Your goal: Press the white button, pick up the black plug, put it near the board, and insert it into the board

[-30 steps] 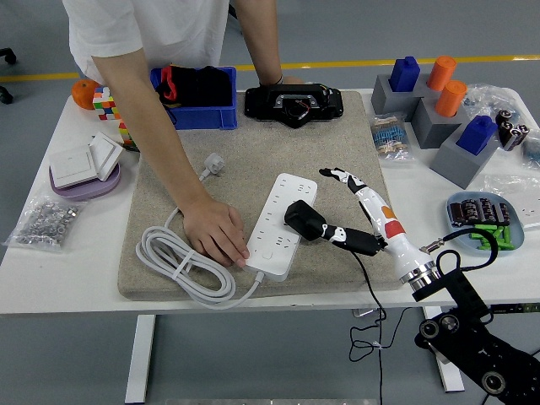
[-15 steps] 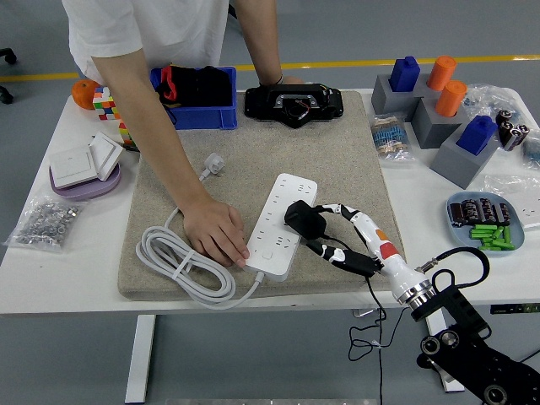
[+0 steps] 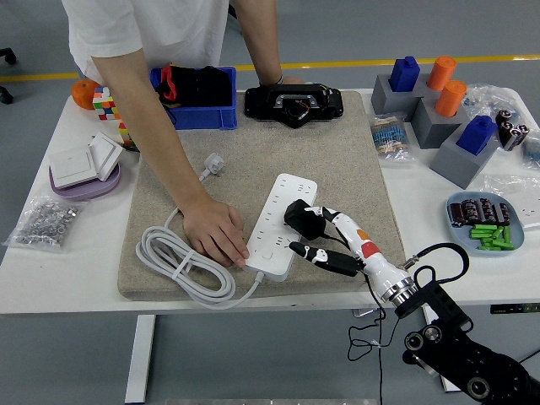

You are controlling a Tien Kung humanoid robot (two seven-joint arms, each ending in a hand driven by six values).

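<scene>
Just ahead of the right robot hand (image 3: 319,240), in the head view, the black plug (image 3: 300,218) sits at the fingertips, the white fingers spread open, one at its right side and the other apart from it, so the hand does not look closed on it. Plug and hand lie over the right edge of the white power strip (image 3: 278,222), whose long axis runs away from the hand, from near-left to far-right, so the sockets lie just to the hand's left and beneath the plug. The move ahead, as I judge it, turns on squaring the plug over a socket and pressing down and leftward. Beyond the strip, on the hand's far left, a person's hand (image 3: 216,234) rests flat against the strip's near left edge, steadying it on the grey mat (image 3: 337,160). No left robot hand shows
</scene>
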